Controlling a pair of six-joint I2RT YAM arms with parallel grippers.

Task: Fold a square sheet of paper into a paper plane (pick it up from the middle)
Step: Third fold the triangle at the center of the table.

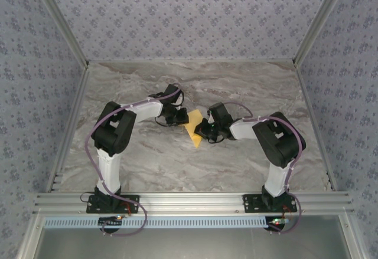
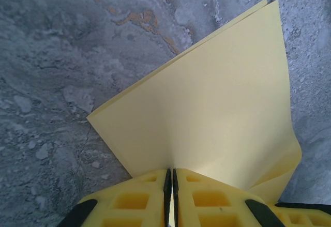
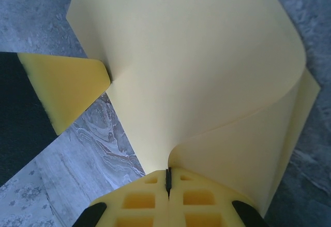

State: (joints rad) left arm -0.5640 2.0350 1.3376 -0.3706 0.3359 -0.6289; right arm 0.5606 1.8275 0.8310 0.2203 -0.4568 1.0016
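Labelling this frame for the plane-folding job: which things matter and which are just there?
Job: thin yellow paper sheet, curled; yellow left fingers and yellow right fingers, only the right ones shut on it.
Just there: grey marble table top; patterned walls.

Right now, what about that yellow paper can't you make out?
Top view: sheet of paper tiny, partly covered by left fingers and right fingers; folds unreadable.
Left wrist view: the edge at the left fingers is hidden behind them.
Right wrist view: frame top crops the sheet; its curl hides the layers beneath.
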